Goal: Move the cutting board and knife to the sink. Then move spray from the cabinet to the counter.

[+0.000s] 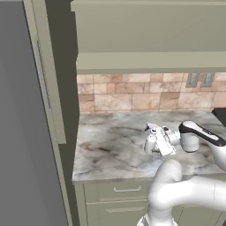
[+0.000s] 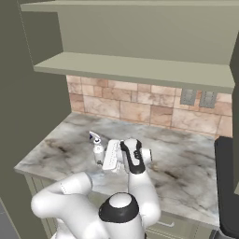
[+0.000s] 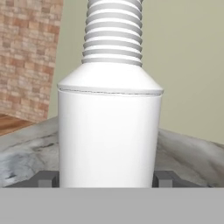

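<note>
Pale grey marble counter point(image 1: 114, 145) with dark brown veining ran across the middle of both base views, below a tan stone-tile backsplash point(image 2: 140, 109). On it, upright, stood the small slim white spray bottle point(image 1: 151, 140) with its white-and-blue trigger nozzle, near the centre of the frame. My gripper point(image 3: 107, 179) sat around its body, my fingers point(image 3: 162, 178) spread wide on either side; whether they pressed it I could not tell. Above, the sage-green cabinet shelf point(image 2: 135, 69) crossed the upper frame.
</note>
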